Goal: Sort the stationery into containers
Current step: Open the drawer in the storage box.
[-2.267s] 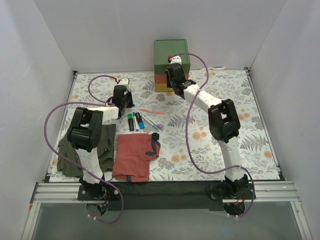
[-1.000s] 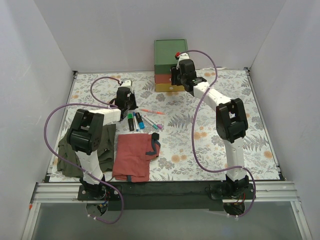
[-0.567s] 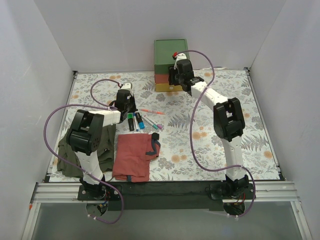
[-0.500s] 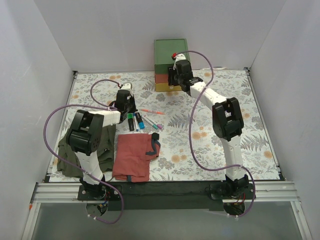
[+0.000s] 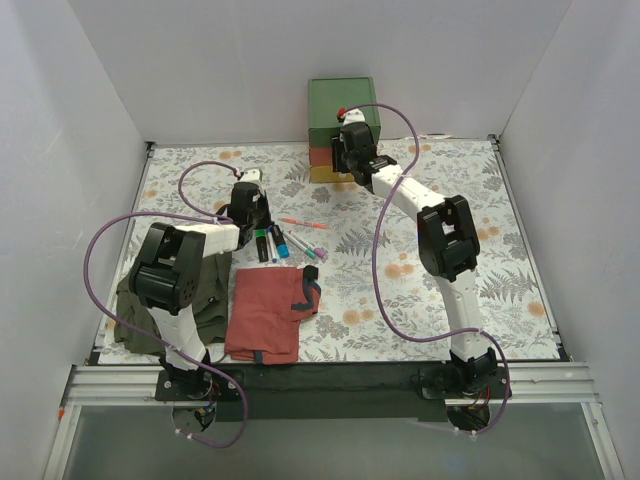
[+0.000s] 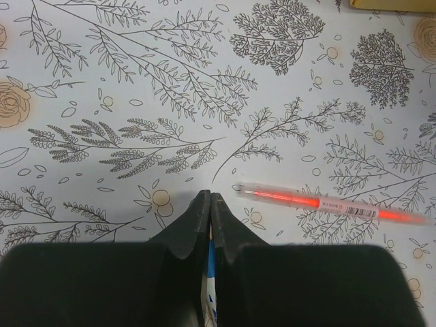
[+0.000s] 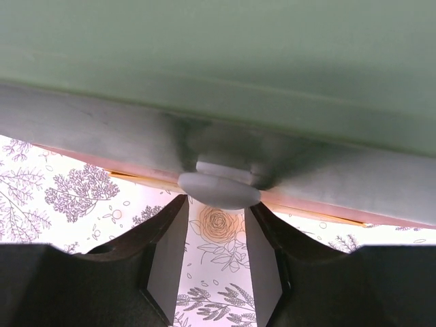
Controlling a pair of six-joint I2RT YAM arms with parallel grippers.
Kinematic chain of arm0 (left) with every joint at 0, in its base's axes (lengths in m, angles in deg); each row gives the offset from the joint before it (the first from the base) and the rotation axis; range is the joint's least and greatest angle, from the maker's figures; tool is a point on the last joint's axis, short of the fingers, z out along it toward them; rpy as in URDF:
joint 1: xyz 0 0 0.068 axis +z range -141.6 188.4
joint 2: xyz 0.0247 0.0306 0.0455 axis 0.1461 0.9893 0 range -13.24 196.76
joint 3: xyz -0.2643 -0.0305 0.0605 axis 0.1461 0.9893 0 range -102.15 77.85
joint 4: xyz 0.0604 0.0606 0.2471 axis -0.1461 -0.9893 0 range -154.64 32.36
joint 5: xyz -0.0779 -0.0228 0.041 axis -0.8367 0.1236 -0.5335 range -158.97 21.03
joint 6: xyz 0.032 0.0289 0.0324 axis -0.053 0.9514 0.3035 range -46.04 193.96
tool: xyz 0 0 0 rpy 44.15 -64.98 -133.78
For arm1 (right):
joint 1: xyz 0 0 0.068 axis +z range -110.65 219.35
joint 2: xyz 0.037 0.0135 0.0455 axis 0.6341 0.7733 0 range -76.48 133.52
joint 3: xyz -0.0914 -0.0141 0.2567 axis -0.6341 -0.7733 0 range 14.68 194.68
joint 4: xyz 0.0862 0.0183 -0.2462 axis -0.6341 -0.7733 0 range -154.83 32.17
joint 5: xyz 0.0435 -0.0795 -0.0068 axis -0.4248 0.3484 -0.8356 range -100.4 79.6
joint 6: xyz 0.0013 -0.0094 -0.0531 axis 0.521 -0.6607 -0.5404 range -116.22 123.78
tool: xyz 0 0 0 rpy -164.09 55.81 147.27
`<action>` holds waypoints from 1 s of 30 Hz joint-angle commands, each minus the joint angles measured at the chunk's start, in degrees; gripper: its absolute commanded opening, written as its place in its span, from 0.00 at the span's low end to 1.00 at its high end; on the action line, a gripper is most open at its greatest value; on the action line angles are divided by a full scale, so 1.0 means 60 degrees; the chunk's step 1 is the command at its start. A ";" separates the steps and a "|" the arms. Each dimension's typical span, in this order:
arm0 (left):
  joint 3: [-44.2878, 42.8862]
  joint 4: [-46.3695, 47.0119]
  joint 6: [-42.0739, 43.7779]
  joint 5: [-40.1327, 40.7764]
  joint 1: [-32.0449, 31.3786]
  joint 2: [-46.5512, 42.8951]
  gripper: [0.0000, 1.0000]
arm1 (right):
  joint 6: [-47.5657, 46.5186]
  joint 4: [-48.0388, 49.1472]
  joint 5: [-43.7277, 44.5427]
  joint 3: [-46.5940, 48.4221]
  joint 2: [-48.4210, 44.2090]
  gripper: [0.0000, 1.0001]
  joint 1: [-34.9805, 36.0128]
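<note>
The green chest (image 5: 342, 108) stands at the back, with a red-orange drawer (image 5: 321, 156) above a yellow drawer (image 5: 321, 174). My right gripper (image 5: 348, 152) is at the chest's front. In the right wrist view it (image 7: 216, 228) is open, and a white knob (image 7: 219, 188) sits just above the fingertips, apart from them. My left gripper (image 6: 206, 198) is shut and empty, just above the mat beside an orange pen (image 6: 320, 203). In the top view it (image 5: 252, 210) sits just behind a green-capped black marker (image 5: 262, 243) and a blue marker (image 5: 281, 241). A magenta-capped pen (image 5: 321, 254) lies to their right.
A folded red cloth (image 5: 265, 316) and an olive cloth (image 5: 140, 310) lie at the near left, under the left arm. Thin pens (image 5: 303, 246) lie beside the markers. White walls close in the floral mat (image 5: 480, 250) on three sides.
My right gripper swung to the chest's right front, then came back left, closer to the front. My left gripper came a little nearer the markers.
</note>
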 commanded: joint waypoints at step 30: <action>-0.0080 0.0000 -0.0171 -0.0115 0.0023 -0.0462 0.01 | 0.0274 0.0661 0.1105 -0.0848 -0.1109 0.01 0.0210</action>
